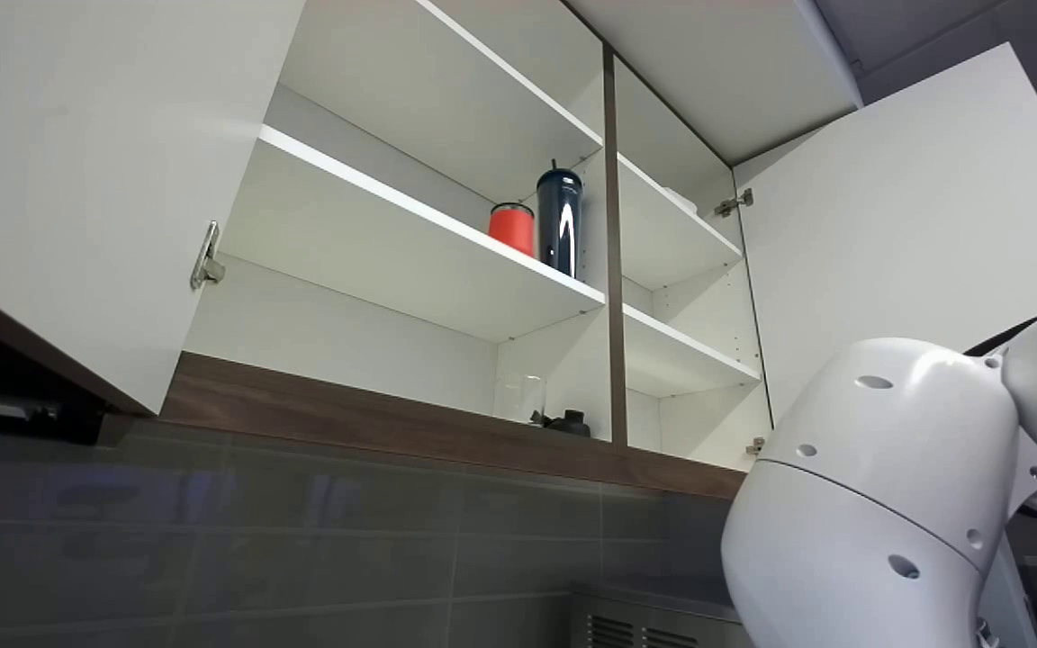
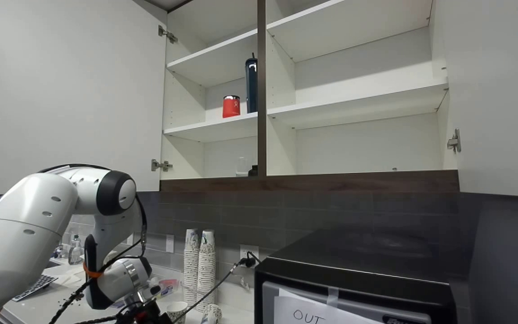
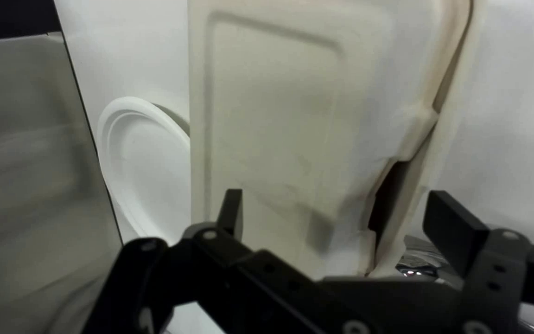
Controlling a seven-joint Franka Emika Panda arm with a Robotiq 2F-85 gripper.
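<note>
Grey and shiny, a panel (image 3: 30, 162) is running along one edge of the white bench (image 3: 123, 55), at the left of the wrist view. Close to that edge, a round white plate (image 3: 151, 171) is lying partly hidden behind a cream takeout box (image 3: 276, 116). The box is resting farther in from the edge, and a dark gap is showing along its right side. The gripper (image 3: 336, 208) is holding its fingers (image 3: 454, 225) wide apart, and the box is showing between them; I can't tell if they are touching it. Near the finger on the right, a silver thing (image 3: 417, 264) is peeking out. In an exterior view, a keyboard (image 2: 38, 288) is lying near a bench edge, and two stacks of paper cups (image 2: 206, 270) are standing by the back edge.
</note>
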